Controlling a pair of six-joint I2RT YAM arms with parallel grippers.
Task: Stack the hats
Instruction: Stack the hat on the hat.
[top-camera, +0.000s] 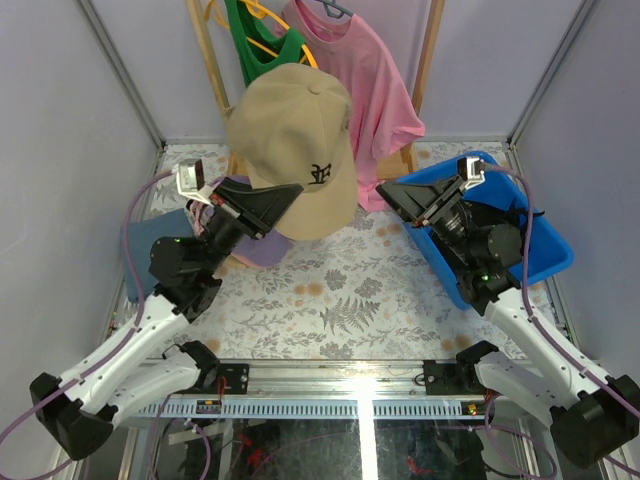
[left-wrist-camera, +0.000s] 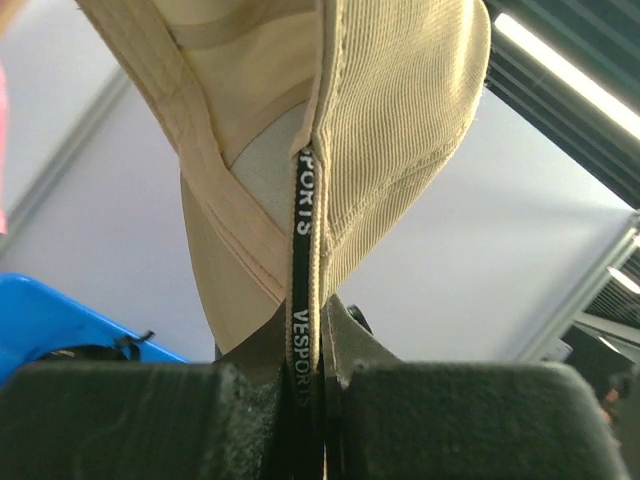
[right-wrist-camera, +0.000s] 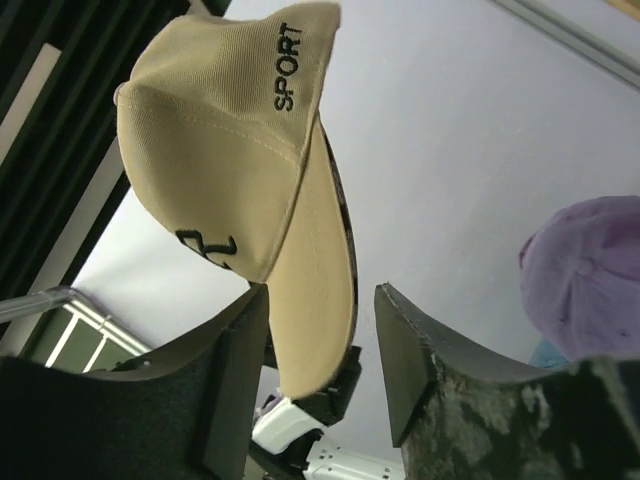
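A tan cap with a black emblem hangs high over the table's back. My left gripper is shut on its brim. In the left wrist view the brim's edge and a black tape marked VESPORTS on the tan cap run down into the closed left gripper. My right gripper stands open just right of the cap, touching nothing. From the right wrist, the tan cap has its brim hanging between and beyond the spread fingers of the right gripper. A lavender cap lies below the left arm, and the lavender cap also shows at right.
A blue bin sits at the right under my right arm. A pink T-shirt and a green tank top hang on a wooden rack at the back. Grey-blue fabric lies at the left edge.
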